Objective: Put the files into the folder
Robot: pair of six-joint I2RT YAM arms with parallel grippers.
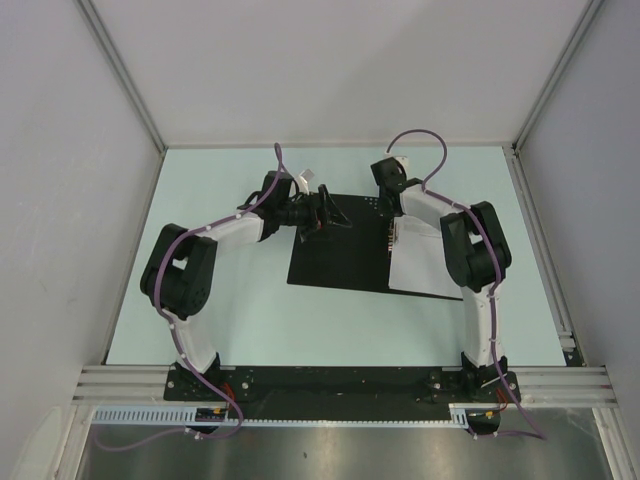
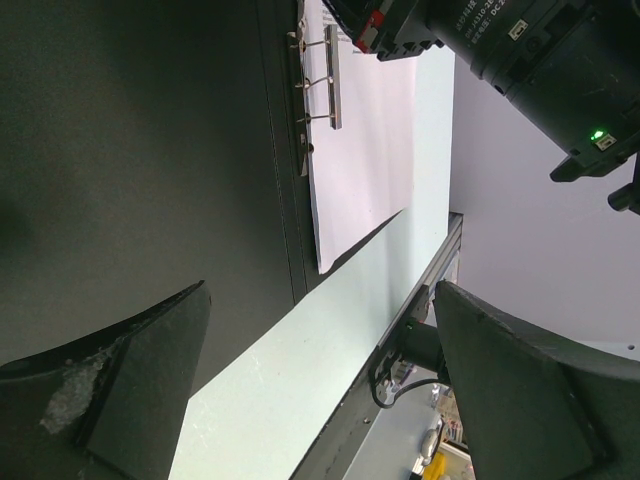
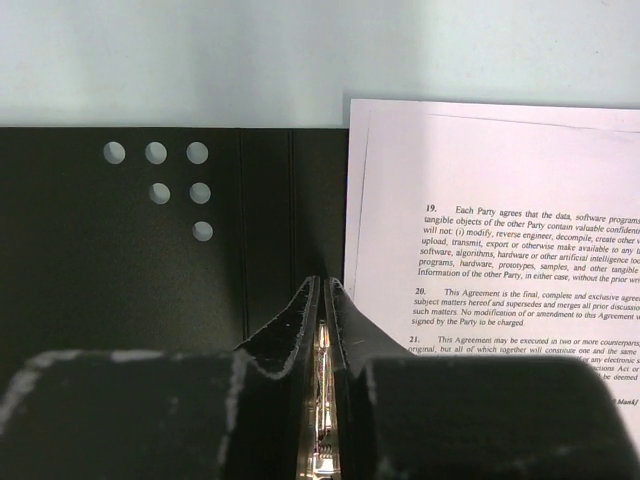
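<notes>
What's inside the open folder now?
Printed white sheets on the folder's right half, beside the metal spine clip; left half bare black. The right arm hides their far edge.

Left fingers spread wide above black folder; white files at metal clip.

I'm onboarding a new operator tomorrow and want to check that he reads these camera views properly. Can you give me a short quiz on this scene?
1. True or false: the folder lies closed, grey cover up.
2. Where do the files lie? A: on the folder's right half. B: on its left half. C: beside the folder, clear of it.
3. Fill in: the left pincer is open over the folder's left half, while the right pincer is shut on the ____.

Key
1. False: it is open, black inside up.
2. A.
3. metal clip at the spine.
</notes>
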